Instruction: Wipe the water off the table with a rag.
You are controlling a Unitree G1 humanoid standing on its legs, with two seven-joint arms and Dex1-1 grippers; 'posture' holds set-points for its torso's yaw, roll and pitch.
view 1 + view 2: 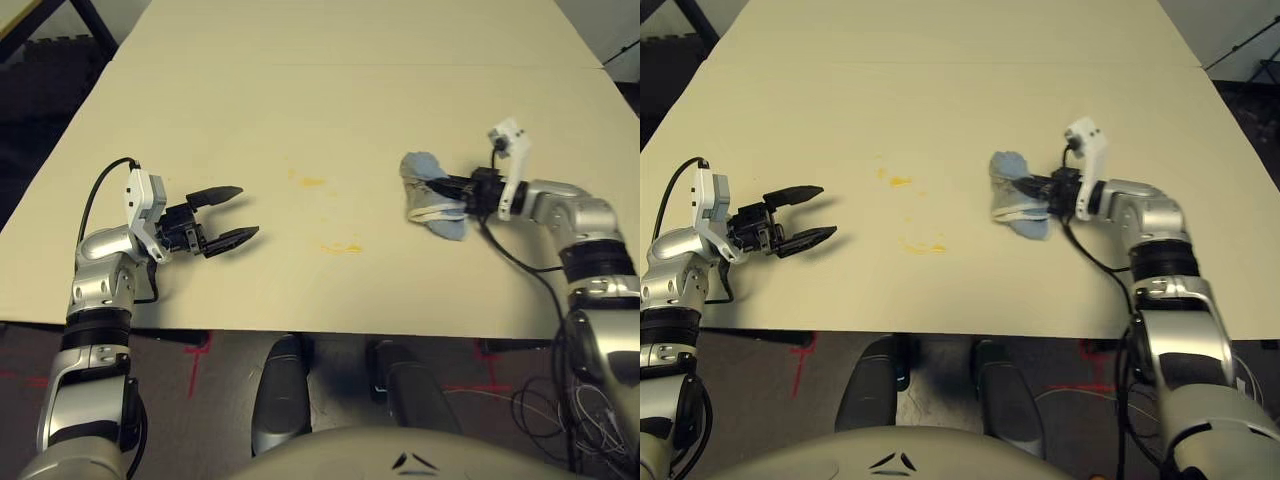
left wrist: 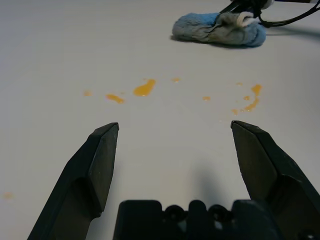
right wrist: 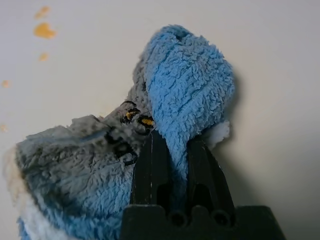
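The large, flat, pale cream-beige surface (image 1: 300,120) is evenly lit; soft-edged shadows are cast beside the black two-fingered left gripper (image 1: 225,218). The crumpled blue-grey plush rag (image 3: 187,85) is rendered sharply at its fibres, its lower-left edge blurred.

Red tape (image 1: 198,362) on flr, prob. cables (image 1: 590,415) at R

The left claw (image 2: 175,125) stands open over the pale desk (image 2: 165,65), its two black fingers well apart. Beyond the fingertips lie several yellow-orange splotches of water (image 2: 144,88), with small specks around them. Past these, the blue-grey rag (image 2: 220,30) lies bunched on the desk, black parts of the right claw (image 2: 247,6) touching it, beside a black cable (image 2: 290,22).
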